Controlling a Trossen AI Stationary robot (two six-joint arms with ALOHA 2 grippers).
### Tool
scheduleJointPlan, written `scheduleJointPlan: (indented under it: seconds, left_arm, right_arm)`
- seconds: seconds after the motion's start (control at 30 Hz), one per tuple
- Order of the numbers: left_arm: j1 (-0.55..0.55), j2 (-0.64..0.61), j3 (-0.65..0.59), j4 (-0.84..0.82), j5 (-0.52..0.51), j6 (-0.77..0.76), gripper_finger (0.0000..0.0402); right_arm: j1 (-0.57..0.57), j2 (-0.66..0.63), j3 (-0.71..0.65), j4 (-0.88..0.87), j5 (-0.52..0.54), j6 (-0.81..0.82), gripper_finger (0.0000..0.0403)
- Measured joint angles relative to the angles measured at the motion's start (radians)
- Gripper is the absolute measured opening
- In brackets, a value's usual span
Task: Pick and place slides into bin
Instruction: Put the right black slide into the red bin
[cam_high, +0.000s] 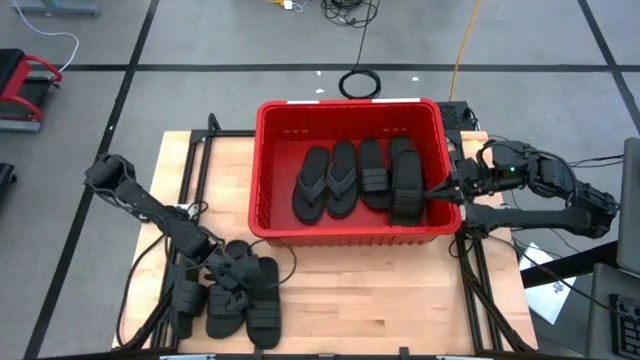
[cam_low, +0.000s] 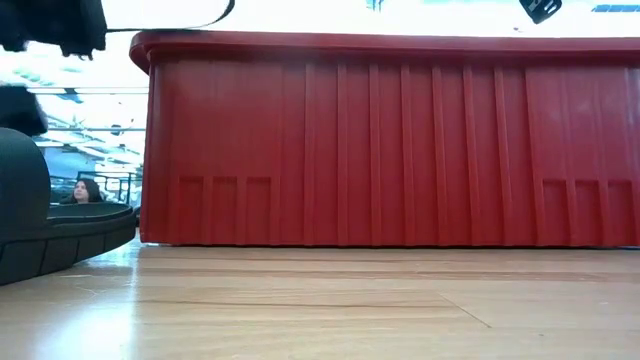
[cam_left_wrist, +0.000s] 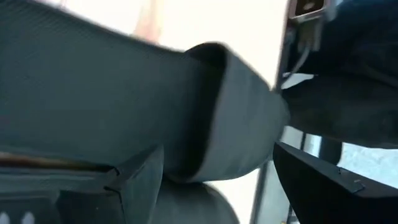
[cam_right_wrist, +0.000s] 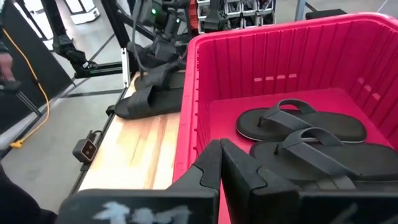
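1. The slides are split between two places. Four lie side by side inside the bin: a thong-style pair toward its left, and two wide-strap slides toward its right.
2. The remaining slides sit in a loose cluster on the wooden table near its front left corner, close beside the bin.
3. The left gripper is down in that cluster with its fingers spread wide; the left wrist view is filled by a ribbed strap lying between them, so they are around it but not clenched.
4. The right gripper waits at the bin's right rim, fingers pressed together and empty.
5. In the low view a person shows far behind the table.
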Motion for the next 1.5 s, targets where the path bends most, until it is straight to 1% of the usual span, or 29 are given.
scheduleJointPlan:
  seconds: [0.13, 0.27, 0.4, 0.5, 0.6, 0.83, 0.93, 1.03, 1.1, 1.17, 1.23, 1.33, 1.37, 1.4, 1.5]
  left_arm:
    - [0.005, 0.000, -0.046, 0.027, -0.017, 0.003, 0.0297]
    - [0.004, 0.000, -0.104, 0.165, -0.023, 0.019, 0.0297]
    - [0.004, 0.000, -0.147, 0.262, -0.024, 0.021, 0.0296]
    - [0.004, 0.005, -0.157, 0.271, -0.039, 0.049, 0.0296]
    - [0.002, 0.038, -0.157, 0.297, -0.049, 0.070, 0.0296]
    - [-0.019, 0.175, -0.153, 0.503, 0.066, 0.095, 0.0296]
    - [-0.023, 0.205, -0.153, 0.533, 0.102, 0.095, 0.0296]
    - [-0.023, 0.213, -0.153, 0.550, 0.106, 0.091, 0.0291]
    - [-0.023, 0.214, -0.153, 0.560, 0.107, 0.105, 0.0271]
    - [-0.024, 0.214, -0.153, 0.578, 0.108, 0.121, 0.0227]
    - [-0.024, 0.214, -0.153, 0.605, 0.115, 0.125, 0.0165]
    - [-0.024, 0.214, -0.148, 0.662, 0.130, 0.148, 0.0057]
    - [-0.024, 0.214, -0.144, 0.684, 0.140, 0.157, 0.0029]
    - [-0.024, 0.214, -0.136, 0.701, 0.149, 0.157, 0.0018]
    - [-0.024, 0.214, -0.089, 0.725, 0.170, 0.153, 0.0018]
  right_arm:
    - [0.000, 0.000, 0.000, 0.004, 0.000, 0.036, 0.0000]
    - [0.000, 0.000, 0.000, 0.006, 0.000, 0.041, 0.0000]
    - [0.000, 0.000, 0.000, 0.015, 0.001, 0.052, 0.0000]
    - [0.000, 0.000, 0.000, 0.015, 0.002, 0.064, 0.0000]
    - [0.000, 0.000, 0.000, 0.015, 0.003, 0.074, 0.0000]
    - [0.000, 0.000, 0.000, 0.015, 0.005, 0.074, 0.0000]
    - [0.000, 0.002, 0.000, 0.015, 0.005, 0.075, 0.0000]
    - [0.000, 0.002, 0.000, 0.014, 0.005, 0.074, 0.0000]
    - [0.000, 0.002, 0.000, 0.014, 0.005, 0.074, 0.0000]
    - [0.000, 0.002, 0.000, 0.014, 0.005, 0.070, 0.0000]
    - [0.000, 0.002, 0.000, 0.014, 0.005, 0.069, 0.0000]
    - [0.000, 0.002, 0.000, 0.014, 0.005, 0.059, 0.0000]
    - [0.000, 0.002, 0.000, 0.014, 0.006, 0.056, 0.0000]
    - [0.000, 0.002, 0.000, 0.014, 0.005, 0.053, 0.0000]
    - [0.000, 0.002, 0.000, 0.014, 0.005, 0.041, 0.0000]
